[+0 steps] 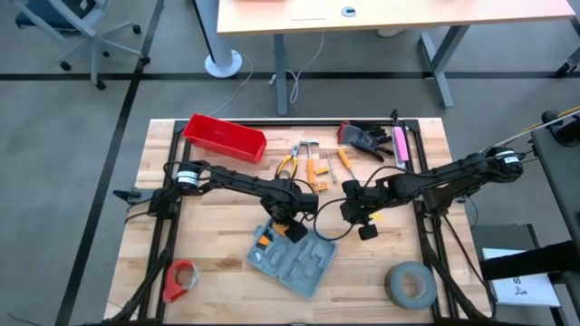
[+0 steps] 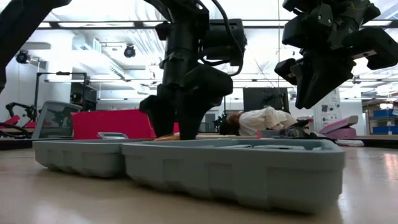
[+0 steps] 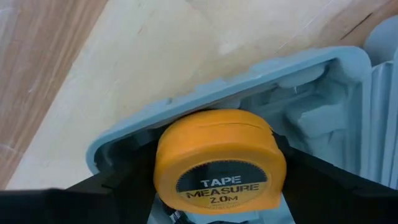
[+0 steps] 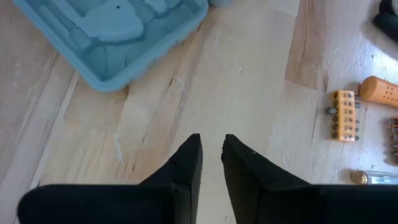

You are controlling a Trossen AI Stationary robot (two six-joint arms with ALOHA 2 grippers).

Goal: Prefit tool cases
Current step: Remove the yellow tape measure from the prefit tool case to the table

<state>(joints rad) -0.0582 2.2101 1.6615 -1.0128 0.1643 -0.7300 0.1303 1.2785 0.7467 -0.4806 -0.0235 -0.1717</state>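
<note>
- The tool case lies open and flat on the wooden tabletop, near the 6 o'clock edge in the high view.
- Its grey-blue inside has shaped hollows for tools.
- The left claw reaches down at the case's 12 o'clock end.
- In the left wrist view, its two dark fingers sit on both sides of a yellow tape measure. The fingers are spread wide around it.
- The tape measure sits in a hollow at a corner of the case.
- The right claw hangs in the air above bare wood, just at 2 o'clock from the case.
- Its fingers are close together with a thin gap, and hold nothing.
- A yellow bit holder and an orange handle lie on the wood near it.
- A red bin sits toward 11 o'clock on the tabletop.
- A grey tape roll lies toward 5 o'clock.
- A red tape roll lies toward 7 o'clock.
- Black gloves lie toward 1 o'clock.
</note>
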